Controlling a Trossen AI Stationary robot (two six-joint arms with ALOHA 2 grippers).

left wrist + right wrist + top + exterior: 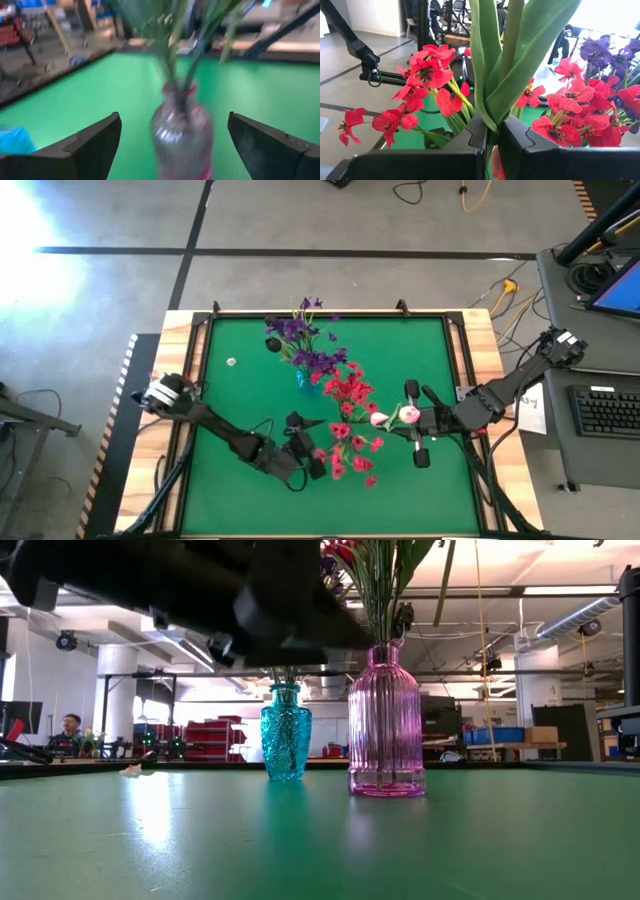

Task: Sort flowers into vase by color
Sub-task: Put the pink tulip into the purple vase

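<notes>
Red flowers (350,392) filled the pink glass vase (386,720) near the middle of the green table (240,395), their blooms spilling over toward the front edge. Purple flowers (300,340) stood in the teal vase (286,730) just behind it. From where I stood, the right gripper (422,420) hung beside the red bunch with its fingers pressed together on the green stem and leaves of a white-pink tulip (398,417), the bud pointing toward the red blossoms. The wrist view showed those leaves (507,65) rising straight out from between the dark fingers. The left gripper (305,455) was moving well above the table on the left side of the pink vase, fingers (90,145) spread wide on either side of it without touching the glass.
</notes>
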